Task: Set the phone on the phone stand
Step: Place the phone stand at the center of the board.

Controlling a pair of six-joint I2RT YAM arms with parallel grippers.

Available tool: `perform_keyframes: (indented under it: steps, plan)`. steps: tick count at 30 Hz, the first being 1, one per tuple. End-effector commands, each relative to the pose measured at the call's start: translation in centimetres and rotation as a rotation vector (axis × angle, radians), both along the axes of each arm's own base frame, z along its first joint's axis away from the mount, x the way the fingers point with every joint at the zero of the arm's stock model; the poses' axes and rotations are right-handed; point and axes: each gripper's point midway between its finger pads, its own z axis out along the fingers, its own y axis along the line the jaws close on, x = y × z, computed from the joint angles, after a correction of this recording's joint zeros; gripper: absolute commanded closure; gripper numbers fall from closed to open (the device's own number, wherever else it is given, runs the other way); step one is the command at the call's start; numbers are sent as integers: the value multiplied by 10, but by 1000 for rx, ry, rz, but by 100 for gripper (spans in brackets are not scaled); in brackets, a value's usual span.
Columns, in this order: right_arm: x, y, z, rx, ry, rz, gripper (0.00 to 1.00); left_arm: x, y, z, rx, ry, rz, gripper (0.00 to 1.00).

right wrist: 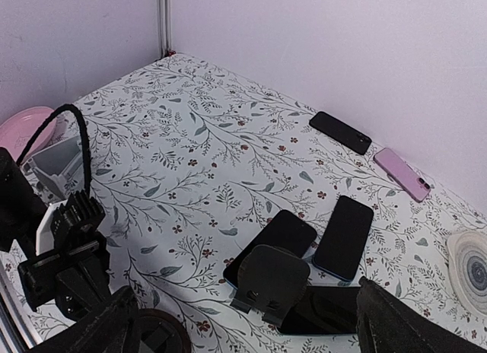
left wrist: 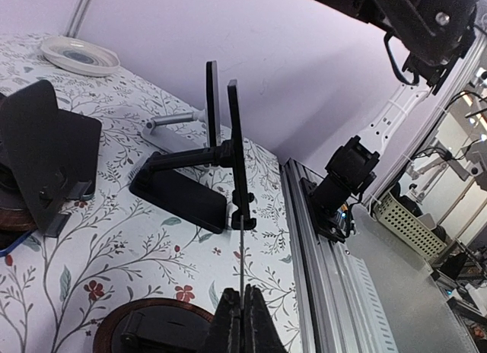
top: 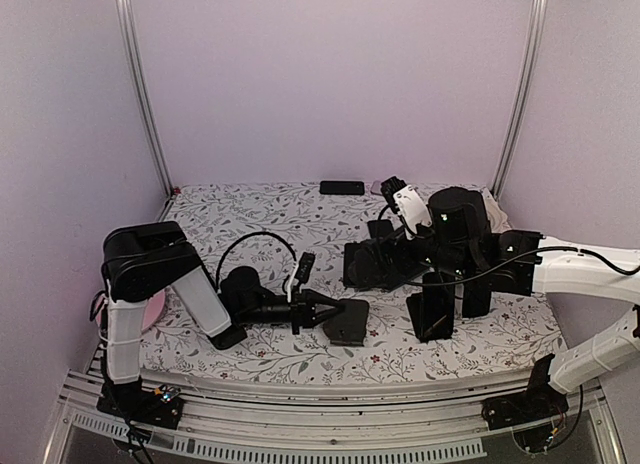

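A black phone stand [right wrist: 270, 281] stands with its front to the right wrist view, with three dark phones lying flat around it: one [right wrist: 274, 243] behind it, one [right wrist: 344, 235] to its right and one [right wrist: 327, 311] under its right side. My right gripper [right wrist: 259, 326] [top: 372, 264] hovers open over them, holding nothing. My left gripper [left wrist: 243, 300] [top: 335, 311] lies low over the table and is shut. A thin grey sliver runs up from between its fingers; I cannot tell what it is. Ahead of it stands a black armed phone stand [left wrist: 183, 192] [top: 430, 314], seen edge-on.
A black phone [right wrist: 340, 132] [top: 342, 187] and a pink phone [right wrist: 401, 174] lie by the back wall. A silver stand [left wrist: 207, 102] rises behind the black one. A round brown-rimmed base [left wrist: 152, 326] [right wrist: 144, 330] sits beside my left gripper. A pink plate [right wrist: 23, 132] and a white plate [left wrist: 80, 56] are also in view.
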Motion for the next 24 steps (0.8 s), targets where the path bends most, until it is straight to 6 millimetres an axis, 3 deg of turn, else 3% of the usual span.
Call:
perform_keyframes:
  steps: [1,6,11,19,20,22,24]
  plan:
    - [1,2,2,30,3,7,1,11,-3,15,-55,-54,-8,100]
    - [0,2,1,32,9,14,1,20,-1,4,-37,-39,-3,100]
    - [-1,3,3,37,9,19,1,26,3,0,-25,-31,9,88]
    - [-4,2,3,39,13,30,1,29,6,-1,-12,-19,36,50]
    - [-4,2,3,40,14,30,1,29,7,-1,-11,-18,41,39]
    - [-5,2,2,42,17,34,1,28,9,0,-12,-18,48,7]
    - [-6,2,1,46,19,35,1,28,11,2,-12,-19,58,4]
